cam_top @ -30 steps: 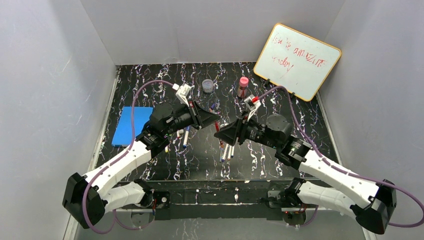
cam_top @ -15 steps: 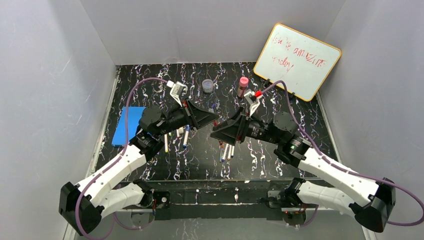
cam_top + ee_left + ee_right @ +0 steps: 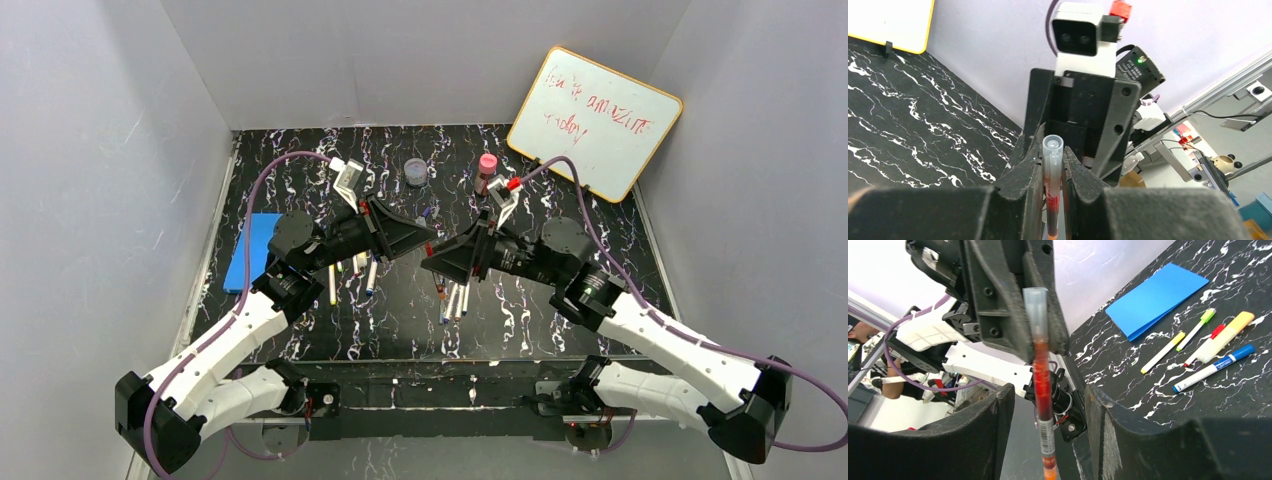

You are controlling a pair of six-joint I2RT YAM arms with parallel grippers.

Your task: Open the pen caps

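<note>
Pincer of the left arm [image 3: 1053,156] clamped a slim red-inked clear-barrelled pen [image 3: 1040,355]; right pincer [image 3: 1048,390] stood apart around it.

A black surface [image 3: 400,325] with white squiggly lines sits between pale walls. A flat blue pad [image 3: 248,255] lies on its left side. At the back, a small round clear jar [image 3: 416,172] stands near a little bottle [image 3: 486,175] with a pink top. A white board [image 3: 595,122] with a yellow edge leans in the back right corner. It has red writing on it.
</note>
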